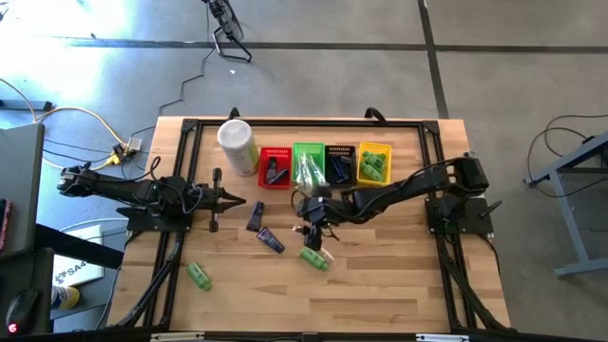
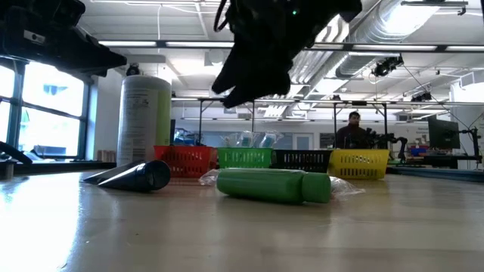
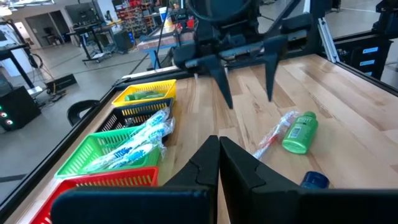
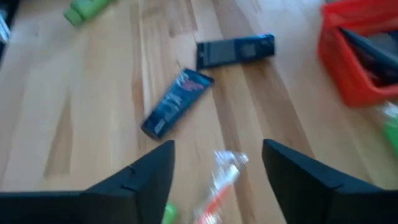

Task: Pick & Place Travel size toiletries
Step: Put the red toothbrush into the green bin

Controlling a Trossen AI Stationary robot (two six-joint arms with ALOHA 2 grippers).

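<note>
While the right pincer point(image 1: 314, 231) hangs released above the clear plastic-wrapped stick point(image 4: 219, 180) lying beside a bright green mini bottle point(image 1: 314, 258) on the wooden bench point(image 1: 399, 285), lower straight, straddling only the stick; the left pincer point(image 1: 231, 201) waits clenched.

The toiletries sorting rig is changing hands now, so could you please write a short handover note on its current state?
Right gripper: open, hovering over a wrapped stick and green bottle on the table, holding nothing.
Left gripper: shut, empty, waiting at the table's left.
Done: red basket, green basket, black basket and yellow basket each hold items.
Left: two dark tubes at mid-table, the stick and bottle under the right gripper, and another green bottle near the front left.
</note>
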